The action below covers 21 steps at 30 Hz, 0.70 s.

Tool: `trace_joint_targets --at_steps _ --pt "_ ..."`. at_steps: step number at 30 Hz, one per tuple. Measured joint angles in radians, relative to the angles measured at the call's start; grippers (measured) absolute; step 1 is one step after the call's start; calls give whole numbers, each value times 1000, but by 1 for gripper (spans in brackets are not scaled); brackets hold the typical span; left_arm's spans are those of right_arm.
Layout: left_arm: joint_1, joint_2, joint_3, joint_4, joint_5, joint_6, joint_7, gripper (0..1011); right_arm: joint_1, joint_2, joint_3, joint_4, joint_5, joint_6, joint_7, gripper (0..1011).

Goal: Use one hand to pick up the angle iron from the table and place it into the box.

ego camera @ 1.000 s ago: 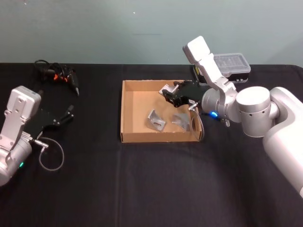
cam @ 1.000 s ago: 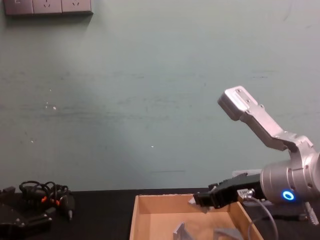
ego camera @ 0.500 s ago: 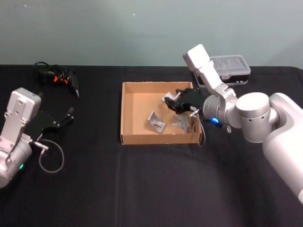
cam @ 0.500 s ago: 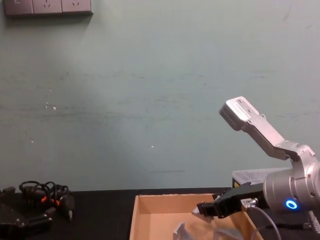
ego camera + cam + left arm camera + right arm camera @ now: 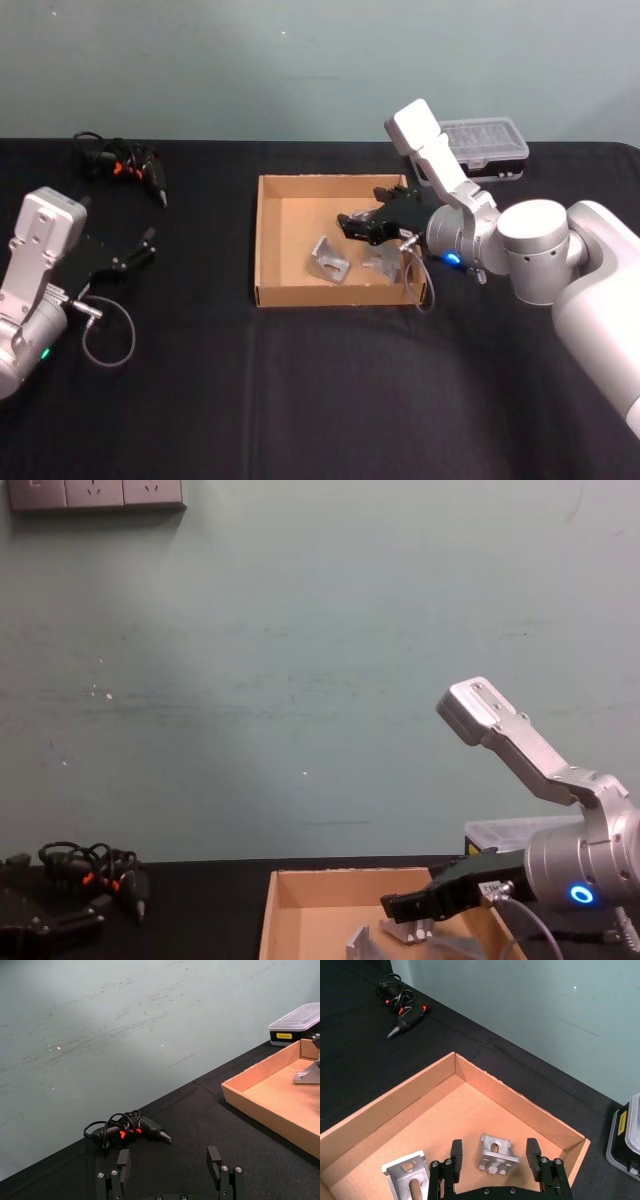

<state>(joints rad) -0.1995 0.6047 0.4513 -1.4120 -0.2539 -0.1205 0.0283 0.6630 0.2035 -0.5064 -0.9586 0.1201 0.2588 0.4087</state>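
With our right claw [image 5: 492, 1160] spread wide over the bracket [image 5: 494, 1154] at the box's [image 5: 268, 240] right of centre, withdrawing low could snag it.

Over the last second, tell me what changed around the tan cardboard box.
The right gripper, which carried a silver angle iron above the shallow tan cardboard box, came lower and opened. That angle iron now lies on the box floor between its fingers, released. The two other angle irons in the box, the left gripper over the black table, and the black corded tool stayed put.
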Motion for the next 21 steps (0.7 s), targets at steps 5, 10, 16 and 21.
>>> trace_joint_targets --at_steps 5,10,16,21 --pt "0 0 0 0 0 0 0 1000 -11 -4 16 -8 -7 -16 -1 925" --pt "0 0 0 0 0 0 0 1000 -32 -2 33 -42 -11 -30 -10 1004" --pt "0 0 0 0 0 0 0 1000 -75 7 57 -112 -10 -44 -26 1004" --pt "0 0 0 0 0 0 0 1000 -139 27 84 -211 -9 -60 -55 1004"
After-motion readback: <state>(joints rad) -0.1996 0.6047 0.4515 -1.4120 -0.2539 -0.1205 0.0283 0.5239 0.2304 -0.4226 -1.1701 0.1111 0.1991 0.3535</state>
